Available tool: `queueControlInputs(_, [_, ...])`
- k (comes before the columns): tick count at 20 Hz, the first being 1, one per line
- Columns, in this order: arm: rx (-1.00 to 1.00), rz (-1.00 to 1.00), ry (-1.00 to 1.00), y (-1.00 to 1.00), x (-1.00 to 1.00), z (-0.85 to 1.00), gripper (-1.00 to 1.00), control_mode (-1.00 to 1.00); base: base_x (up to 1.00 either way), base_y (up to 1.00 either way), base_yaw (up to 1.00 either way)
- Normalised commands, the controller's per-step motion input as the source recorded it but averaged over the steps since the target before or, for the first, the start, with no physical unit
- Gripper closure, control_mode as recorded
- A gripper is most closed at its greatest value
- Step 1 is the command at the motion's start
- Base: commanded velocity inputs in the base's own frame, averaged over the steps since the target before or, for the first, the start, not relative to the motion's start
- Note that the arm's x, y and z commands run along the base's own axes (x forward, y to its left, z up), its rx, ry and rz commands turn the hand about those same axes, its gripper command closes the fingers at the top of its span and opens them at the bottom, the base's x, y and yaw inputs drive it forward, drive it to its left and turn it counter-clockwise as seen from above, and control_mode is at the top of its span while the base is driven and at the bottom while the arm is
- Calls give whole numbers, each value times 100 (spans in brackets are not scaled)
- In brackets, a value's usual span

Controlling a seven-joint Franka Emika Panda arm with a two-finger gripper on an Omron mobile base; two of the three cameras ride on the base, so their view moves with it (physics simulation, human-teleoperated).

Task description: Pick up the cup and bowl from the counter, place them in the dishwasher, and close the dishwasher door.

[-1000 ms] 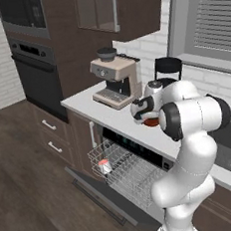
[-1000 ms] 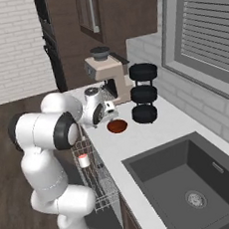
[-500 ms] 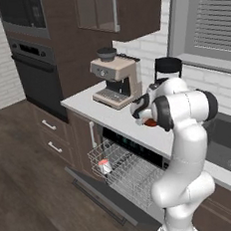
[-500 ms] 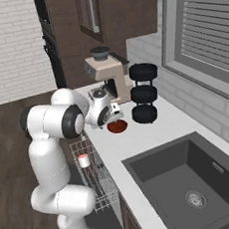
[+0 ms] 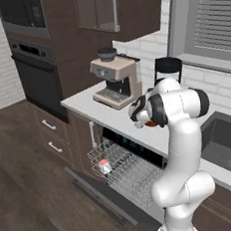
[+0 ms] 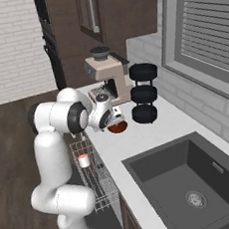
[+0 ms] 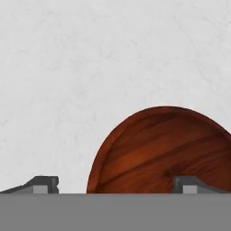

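Red-brown bowl (image 7: 164,151) rests on the white table (image 7: 90,67) near its front edge. The hand (image 7: 115,184), fingers spread wide and empty, has swung in above it. The cup (image 5: 105,166) apparently already sits in the dishwasher rack (image 5: 128,171); bowl pickup follows.

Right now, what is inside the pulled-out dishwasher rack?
The cup sits in the white wire dishwasher rack, near its front corner. No other dish shows; the arm covers part of the rack. The bowl is on the counter, under the open gripper.
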Motion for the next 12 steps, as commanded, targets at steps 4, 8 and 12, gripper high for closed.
queueControlInputs(4, [0, 0, 0, 0, 7, -32, 100, -100, 0, 0, 0])
queueControlInputs(8, [0, 0, -2, -3, 1, -11, 100, -100, 0, 0, 0])
queueControlInputs(12, [0, 0, -11, -4, -1, -1, 100, -100, 0, 0, 0])
